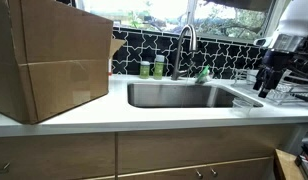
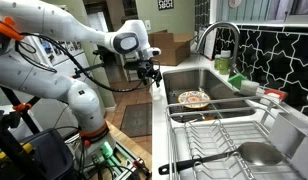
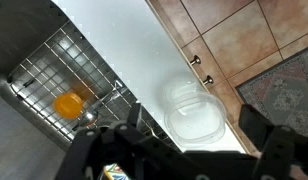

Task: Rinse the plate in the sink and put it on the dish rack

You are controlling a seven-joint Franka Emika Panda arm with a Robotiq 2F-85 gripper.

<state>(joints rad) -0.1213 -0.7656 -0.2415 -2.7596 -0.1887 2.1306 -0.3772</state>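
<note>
The black gripper (image 2: pixel 147 77) hangs with jaws spread and empty over a translucent rounded plastic dish (image 3: pixel 197 118) on the smooth white counter (image 3: pixel 124 40), near a wire rack (image 3: pixel 56 62).

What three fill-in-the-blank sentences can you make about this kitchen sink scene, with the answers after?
1. The plate lies in the ___, not on the dish rack.
2. The hand has its fingers apart and holds ___.
3. The large box on the counter is made of ___.
Missing words: sink; nothing; cardboard.
</note>
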